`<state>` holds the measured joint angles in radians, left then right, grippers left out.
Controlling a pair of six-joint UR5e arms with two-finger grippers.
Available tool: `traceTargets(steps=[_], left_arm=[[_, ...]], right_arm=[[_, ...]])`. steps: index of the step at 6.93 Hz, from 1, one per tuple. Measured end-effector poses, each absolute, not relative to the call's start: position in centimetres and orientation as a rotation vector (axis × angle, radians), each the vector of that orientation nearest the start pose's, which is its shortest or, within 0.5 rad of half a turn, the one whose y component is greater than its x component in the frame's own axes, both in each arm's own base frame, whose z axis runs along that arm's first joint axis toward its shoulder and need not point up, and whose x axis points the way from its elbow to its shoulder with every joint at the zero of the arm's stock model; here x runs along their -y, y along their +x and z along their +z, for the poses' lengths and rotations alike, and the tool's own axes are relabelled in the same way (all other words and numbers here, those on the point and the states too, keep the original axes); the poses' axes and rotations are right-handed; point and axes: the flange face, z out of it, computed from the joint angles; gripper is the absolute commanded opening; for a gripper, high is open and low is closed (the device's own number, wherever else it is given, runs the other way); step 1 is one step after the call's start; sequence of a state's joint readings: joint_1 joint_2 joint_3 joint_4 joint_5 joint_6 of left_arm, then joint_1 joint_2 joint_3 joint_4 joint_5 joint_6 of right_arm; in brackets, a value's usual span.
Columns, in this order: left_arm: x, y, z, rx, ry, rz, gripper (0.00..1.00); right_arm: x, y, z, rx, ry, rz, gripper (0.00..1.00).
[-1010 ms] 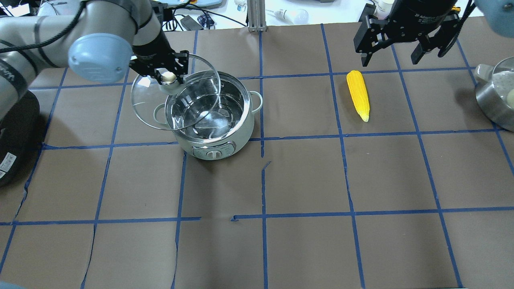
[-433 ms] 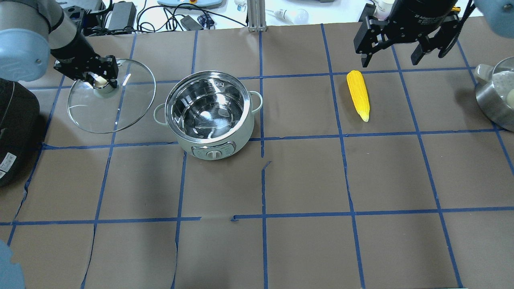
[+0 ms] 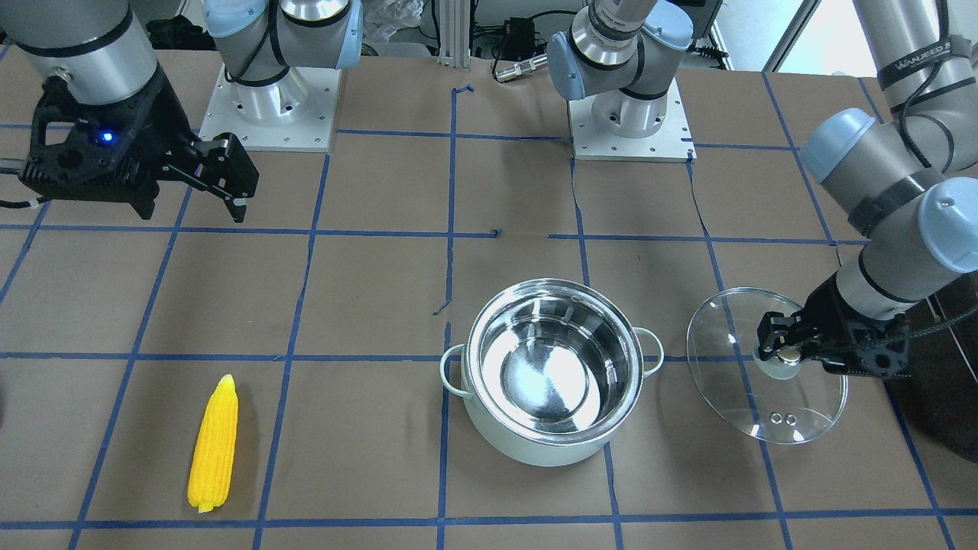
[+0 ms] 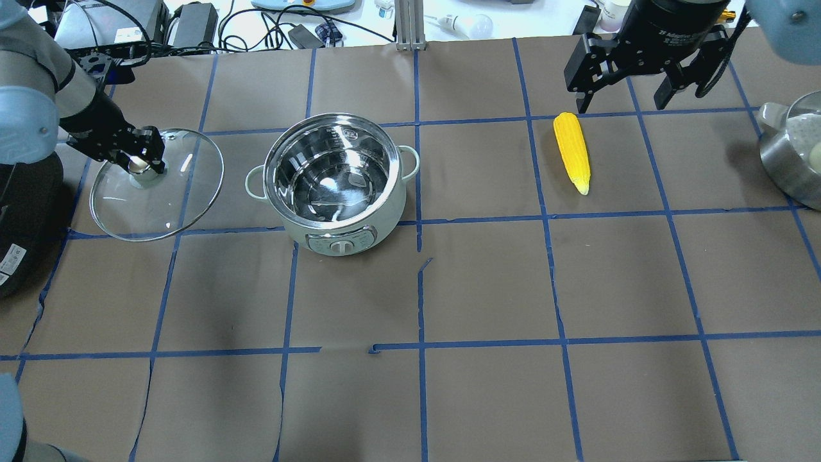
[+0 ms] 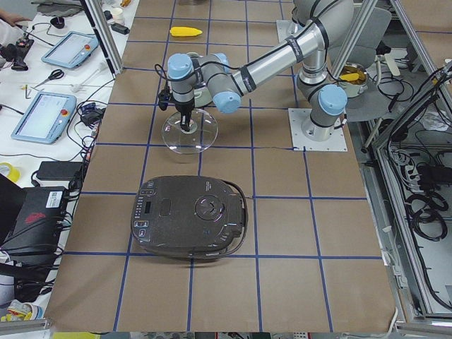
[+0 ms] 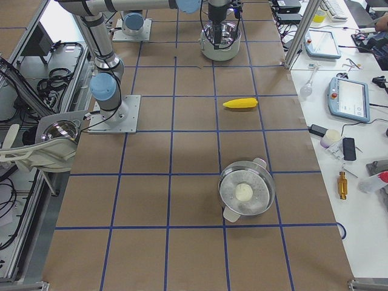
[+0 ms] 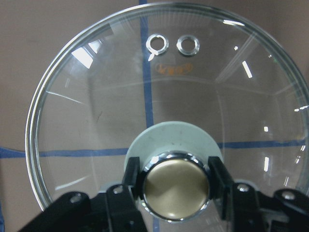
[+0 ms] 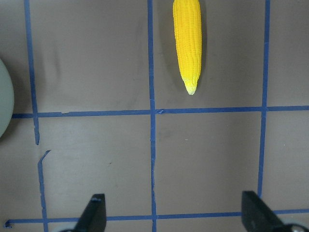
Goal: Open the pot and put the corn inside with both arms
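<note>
- Two silver-grey robot arms with light-blue joint caps work over a brown paper-covered tabletop [image 4: 487, 289] marked off with a grid of blue tape.
- Left gripper [image 4: 139, 165]: its black jaws are clenched on the brass-coloured round knob [image 7: 176, 188] of the clear glass lid [image 4: 173, 199], one finger on each side of the knob, as the left wrist view shows plainly.
- The lid is off the pot and is held beside it on the robot's left, tilted. I cannot tell whether its low edge touches the tabletop.
- The round pale mint-white pot [image 4: 378, 228] stands upright near the middle of the tabletop, uncovered. Its shiny steel interior is bare and its two small loop handles stick out to either side.
- The bright yellow plastic corn cob [image 4: 572, 151] lies flat on the tabletop on the robot's right, well apart from the pot, with its tapered tip towards the robot.
- Right gripper [image 4: 621, 96]: it hovers above the tabletop on the robot's side of the corn, its jaws spread wide and grasping nothing.
- A large black domed appliance [image 5: 189, 215] sits at the robot's far left, near the lid.
- A second round steel pot [image 6: 245, 193], holding something pale, sits at the far right end.
</note>
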<state>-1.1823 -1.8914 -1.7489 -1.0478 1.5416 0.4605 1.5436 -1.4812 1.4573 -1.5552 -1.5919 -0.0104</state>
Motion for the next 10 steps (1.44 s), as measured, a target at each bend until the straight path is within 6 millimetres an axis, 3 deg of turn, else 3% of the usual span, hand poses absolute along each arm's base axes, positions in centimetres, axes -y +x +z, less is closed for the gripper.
traceTargets(steps=[2,4,5,7,8,9,10], left_arm=[[57.7,9.3,24.7,-3.164,0.179,-0.045,0.21],[57.5,9.9,23.4,-3.168,0.190,-0.033,0.28],[57.4,10.5,23.0,-3.172,0.177,-0.027,0.29],[57.5,11.0,22.5,-3.173,0.142,-0.013,0.28],[57.6,11.2,22.4,-3.171,0.105,-0.009,0.29],[57.6,11.2,22.4,-3.170,0.080,-0.006,0.44],[57.6,11.3,22.4,-3.168,0.070,-0.005,0.46]], right_arm=[[59.1,9.4,43.3,-3.161,0.031,0.004,1.00],[66.1,8.2,34.1,-3.162,-0.045,-0.150,0.98],[68.1,7.8,30.3,-3.163,-0.076,-0.194,0.96],[69.4,7.7,24.1,-3.150,-0.110,-0.195,0.93],[69.3,7.6,22.3,-3.145,-0.113,-0.193,0.92],[69.1,6.9,21.1,-3.144,-0.099,-0.187,0.91],[68.9,5.7,20.5,-3.144,-0.076,-0.181,0.82]])
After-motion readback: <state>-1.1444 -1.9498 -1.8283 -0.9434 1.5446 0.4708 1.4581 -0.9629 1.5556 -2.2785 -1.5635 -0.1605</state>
